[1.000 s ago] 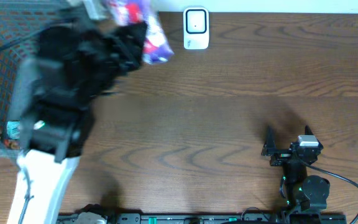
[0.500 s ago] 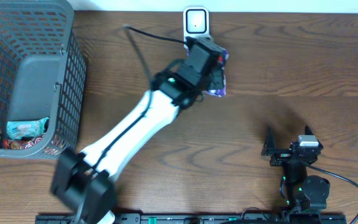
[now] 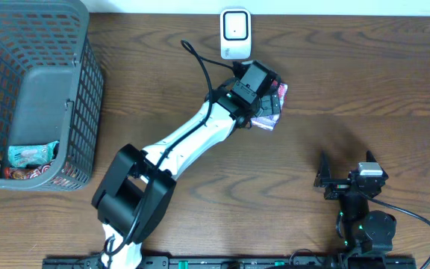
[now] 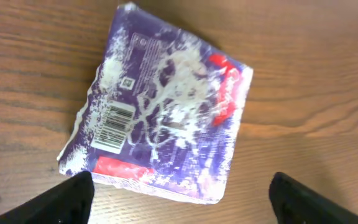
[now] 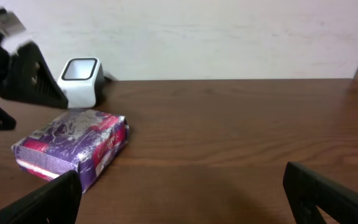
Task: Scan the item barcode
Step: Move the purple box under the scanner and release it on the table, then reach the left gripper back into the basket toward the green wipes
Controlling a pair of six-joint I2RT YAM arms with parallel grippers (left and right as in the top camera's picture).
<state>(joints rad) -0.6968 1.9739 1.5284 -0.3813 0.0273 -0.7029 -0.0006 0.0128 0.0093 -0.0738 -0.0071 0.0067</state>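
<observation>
The purple packet is lying flat on the desk, close to the far edge and about midway along it. It is sitting just in front of the white scanner, slightly to the scanner's right, and the two are not touching. The scanner is standing upright against the far edge.

The left claw is hovering directly over the packet with its fingers spread wide apart and gripping nothing. In the left wrist view the two fingertips are showing only at the bottom corners, clear of the wrapper. The packet is facing up there with its white barcode showing near one long side, beside red patches on the purple and white wrapper. The left arm is reaching diagonally across the desk from the near edge towards the far edge.

The right claw is resting near the near edge, towards the right corner, well apart from the packet. Its fingers are standing wide apart and holding nothing. It is pointing towards the far edge, and its camera is seeing the packet and the scanner ahead on its left.

A grey mesh basket is occupying the far left corner, with a teal packet lying inside it.
</observation>
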